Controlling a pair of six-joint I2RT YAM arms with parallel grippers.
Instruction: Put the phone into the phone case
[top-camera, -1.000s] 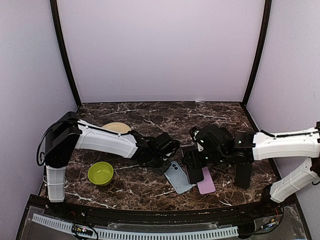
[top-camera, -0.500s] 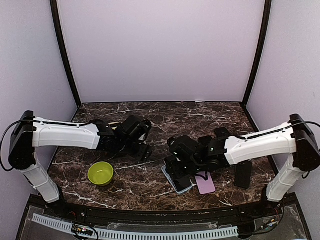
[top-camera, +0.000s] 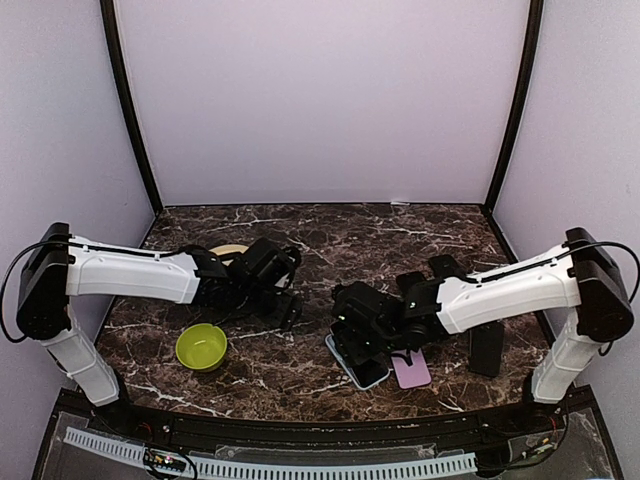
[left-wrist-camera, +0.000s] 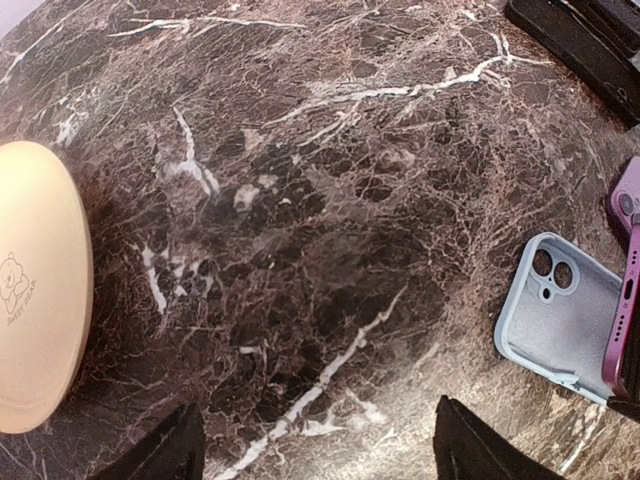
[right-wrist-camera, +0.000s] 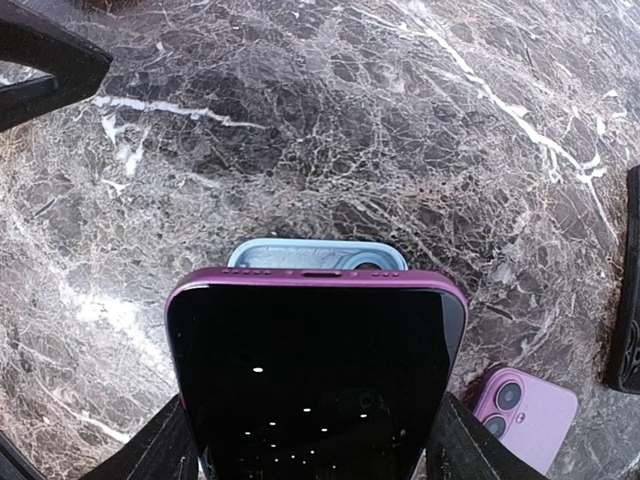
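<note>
Right wrist cam first: the right end effector (right-wrist-camera: 312, 445) is clamped on the purple phone (right-wrist-camera: 315, 380), one finger on each long side, with the dark screen facing the camera. The light blue case (right-wrist-camera: 318, 255) lies on the marble surface (right-wrist-camera: 420, 130) just past the phone's far end. Only a strip of it peeks out, so I can't tell if the two are touching. Down to the right of the fingers there's a pink slab (right-wrist-camera: 525, 412) with two camera lenses, and whether that's a phone or a case, no idea. Left wrist cam: the left end effector (left-wrist-camera: 318, 445) has its fingers spread wide with nothing but bare marble between them. A tan plate (left-wrist-camera: 35, 290) sits off to its left. The blue case is well off to its right, open side up by the look of it, with the purple phone's edge standing over the case's far side. Top cam: the right end effector sits right over the case, the left one hangs well apart from both, and there's a green bowl (top-camera: 201, 346) on the near-left side of the left one.
</note>
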